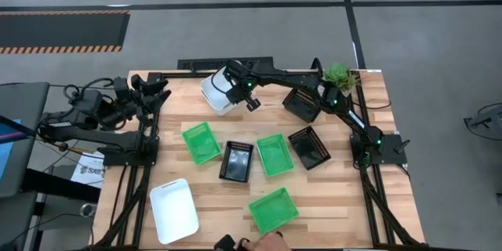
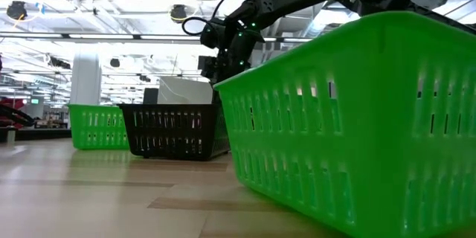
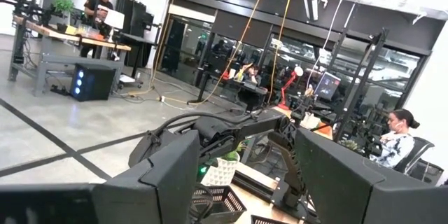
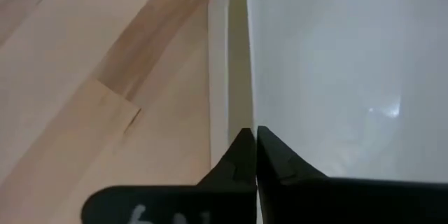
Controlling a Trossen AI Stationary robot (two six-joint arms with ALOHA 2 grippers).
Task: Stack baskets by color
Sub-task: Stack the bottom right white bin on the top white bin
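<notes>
The rim of a white rounded plastic basket [image 1: 218,94], at upper centre of the frame, is being pinched by the fully closed right hand [image 1: 233,88], and a lift toward the second white basket [image 1: 174,209] at lower left is being called for, while the left hand [image 1: 157,90] is being held partly open and empty.

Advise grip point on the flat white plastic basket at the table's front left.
Take the white rectangular plastic basket by one long rim wall, coming straight down from above: it sits upright with its open side up, with bare table around it, and the thin wall suits a pincer.

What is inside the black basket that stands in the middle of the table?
In the high view, the middle black basket shows only its own pale, shiny floor; nothing lies inside. What is under it is covered. In the low view its dark lattice wall hides the inside.
</notes>
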